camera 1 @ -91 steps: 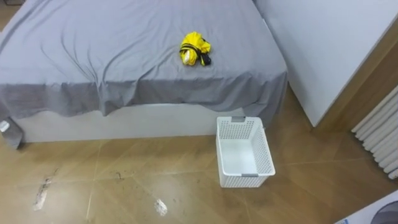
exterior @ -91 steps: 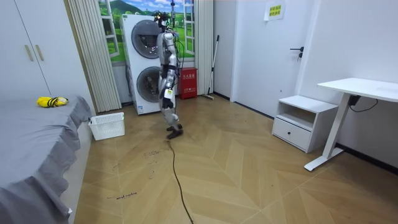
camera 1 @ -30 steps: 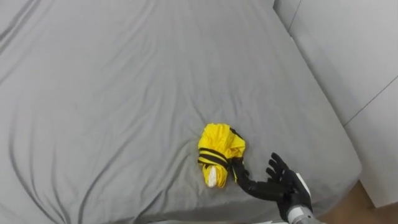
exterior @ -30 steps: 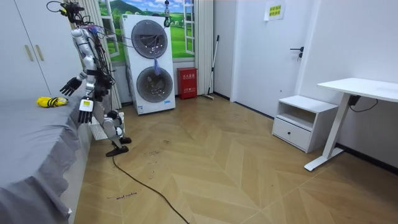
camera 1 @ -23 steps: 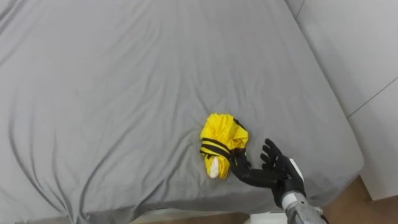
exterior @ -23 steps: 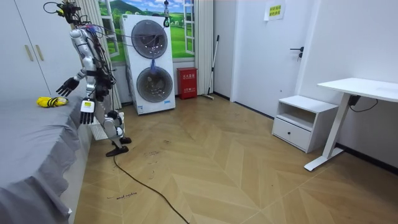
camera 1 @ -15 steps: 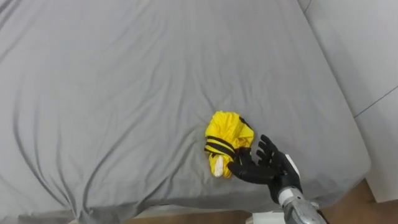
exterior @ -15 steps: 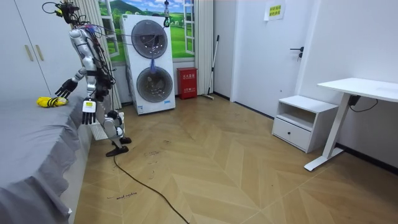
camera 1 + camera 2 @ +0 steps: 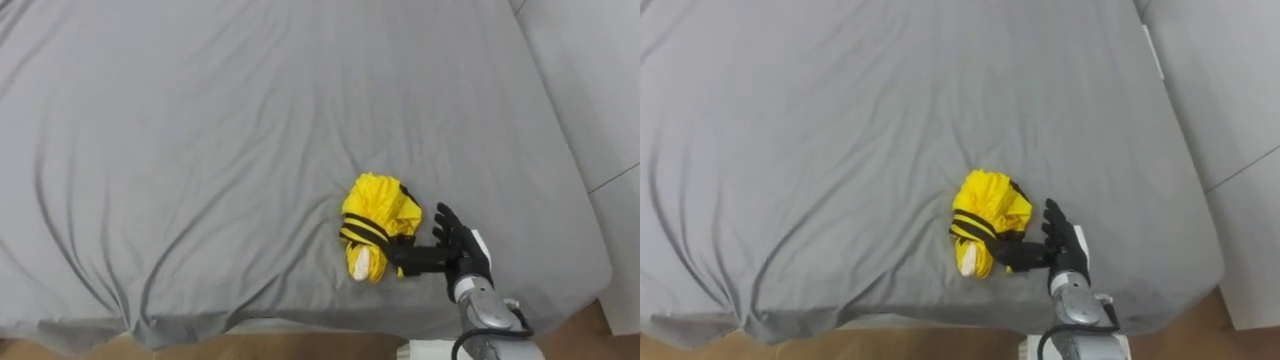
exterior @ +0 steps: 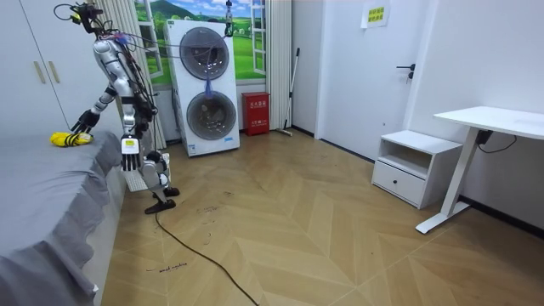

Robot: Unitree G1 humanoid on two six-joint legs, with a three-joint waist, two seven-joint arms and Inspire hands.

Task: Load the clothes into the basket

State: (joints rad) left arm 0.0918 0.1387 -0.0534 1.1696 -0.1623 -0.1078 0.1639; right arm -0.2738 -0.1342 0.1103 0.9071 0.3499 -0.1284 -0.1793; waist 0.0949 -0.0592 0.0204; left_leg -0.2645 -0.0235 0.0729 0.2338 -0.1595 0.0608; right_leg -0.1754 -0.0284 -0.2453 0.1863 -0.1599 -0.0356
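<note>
Yellow clothes (image 9: 376, 224) lie on the bed (image 9: 200, 120) — right robot hand (image 9: 461, 256) just beside, fingers spread, seemingly touching.

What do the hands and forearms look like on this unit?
Right hand: black fingers and palm, white plate on its back, rounded silver-grey wrist and forearm, a thin dark cable looping beside the forearm. Left hand, in the room view: pale back, silver-grey arm; too small for more.
</note>
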